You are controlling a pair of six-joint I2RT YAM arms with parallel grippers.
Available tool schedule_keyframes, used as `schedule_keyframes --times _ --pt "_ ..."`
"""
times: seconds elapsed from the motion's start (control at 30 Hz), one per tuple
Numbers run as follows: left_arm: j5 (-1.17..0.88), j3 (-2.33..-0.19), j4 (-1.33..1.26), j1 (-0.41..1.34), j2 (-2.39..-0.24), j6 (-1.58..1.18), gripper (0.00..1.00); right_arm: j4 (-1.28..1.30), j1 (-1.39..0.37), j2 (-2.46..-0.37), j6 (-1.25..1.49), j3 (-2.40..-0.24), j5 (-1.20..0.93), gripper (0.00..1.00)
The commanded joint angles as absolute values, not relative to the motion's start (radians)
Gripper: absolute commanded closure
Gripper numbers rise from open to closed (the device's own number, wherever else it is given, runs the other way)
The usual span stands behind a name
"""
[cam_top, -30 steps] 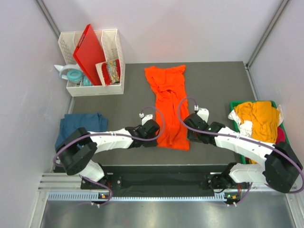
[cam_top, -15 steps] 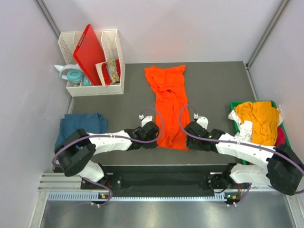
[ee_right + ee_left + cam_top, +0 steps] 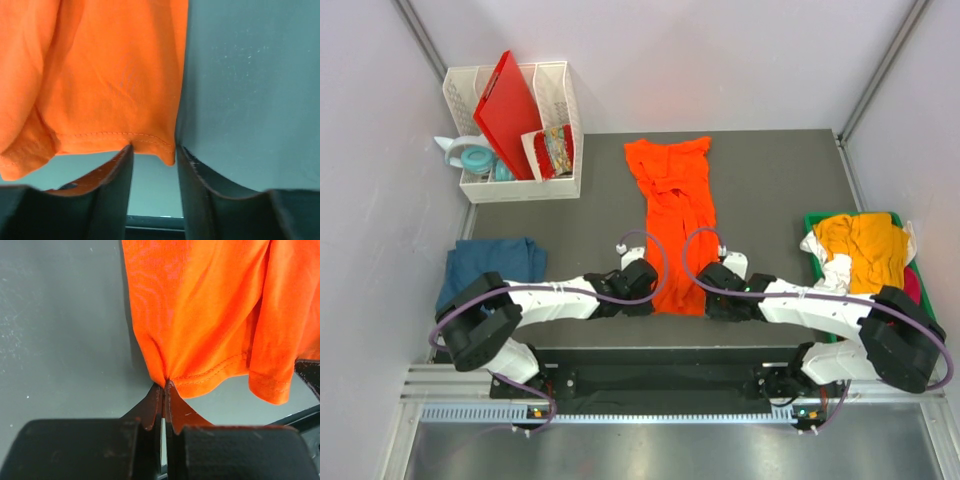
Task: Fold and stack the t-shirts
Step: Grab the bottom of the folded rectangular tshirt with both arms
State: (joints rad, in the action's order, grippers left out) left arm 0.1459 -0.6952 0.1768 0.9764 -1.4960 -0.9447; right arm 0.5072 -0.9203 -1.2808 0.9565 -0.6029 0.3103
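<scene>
R claw (image 3: 154, 150) sits closer to orange shirt (image 3: 672, 200) hem vs 1 s ago, spread around one corner. L claw (image 3: 164, 390) pinches the other corner; we shut R claw fully b4 lifting evenly.

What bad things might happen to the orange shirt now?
The left gripper pinches only the very corner of the orange t-shirt, so the cloth might slip out when lifted. The right gripper is open with just a bit of hem between its jaws; it might miss it, and the shirt could then lift crooked.
</scene>
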Motion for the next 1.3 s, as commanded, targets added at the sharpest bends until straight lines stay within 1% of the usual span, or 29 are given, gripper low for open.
schedule_keyframes --times 0.0,0.1,0.13,0.17,0.33,0.6,0.83,1.1,1.13,1.17,1.2,1.23,1.27 --pt "0.123 -0.660 0.276 0.989 -1.462 -0.948 1.00 0.508 -0.931 -1.282 1.020 -0.558 0.302 0.64" --pt "0.124 -0.653 0.296 0.991 -1.441 -0.945 1.00 0.515 -0.933 -1.266 1.042 -0.529 0.307 0.85" --pt "0.126 -0.652 0.299 0.991 -1.436 -0.943 1.00 0.515 -0.933 -1.261 1.046 -0.522 0.308 1.00" --pt "0.127 -0.650 0.310 0.992 -1.431 -0.940 1.00 0.517 -0.936 -1.250 1.055 -0.511 0.308 1.00" --pt "0.117 -0.638 0.331 0.994 -1.401 -0.939 1.00 0.554 -0.959 -1.223 1.075 -0.497 0.316 1.00" --pt "0.089 -0.603 0.364 1.025 -1.345 -0.962 1.00 0.610 -1.054 -1.190 1.150 -0.469 0.296 1.00" --pt "0.086 -0.565 0.393 1.055 -1.292 -0.991 1.00 0.627 -1.147 -1.221 1.213 -0.460 0.282 1.00" --pt "0.115 -0.551 0.426 1.068 -1.265 -1.003 1.00 0.641 -1.154 -1.244 1.206 -0.494 0.308 1.00" --pt "0.118 -0.560 0.431 1.069 -1.278 -1.003 1.00 0.655 -1.154 -1.253 1.203 -0.505 0.316 0.97" --pt "0.135 -0.571 0.461 1.071 -1.284 -1.003 0.99 0.667 -1.160 -1.256 1.203 -0.517 0.342 0.92" --pt "0.155 -0.584 0.472 1.075 -1.284 -0.997 0.96 0.678 -1.181 -1.235 1.207 -0.547 0.368 0.79" --pt "0.173 -0.609 0.479 1.084 -1.267 -0.988 0.90 0.695 -1.193 -1.218 1.203 -0.564 0.399 0.74" --pt "0.222 -0.621 0.497 1.098 -1.252 -0.982 0.86 0.702 -1.198 -1.197 1.201 -0.581 0.441 0.69"
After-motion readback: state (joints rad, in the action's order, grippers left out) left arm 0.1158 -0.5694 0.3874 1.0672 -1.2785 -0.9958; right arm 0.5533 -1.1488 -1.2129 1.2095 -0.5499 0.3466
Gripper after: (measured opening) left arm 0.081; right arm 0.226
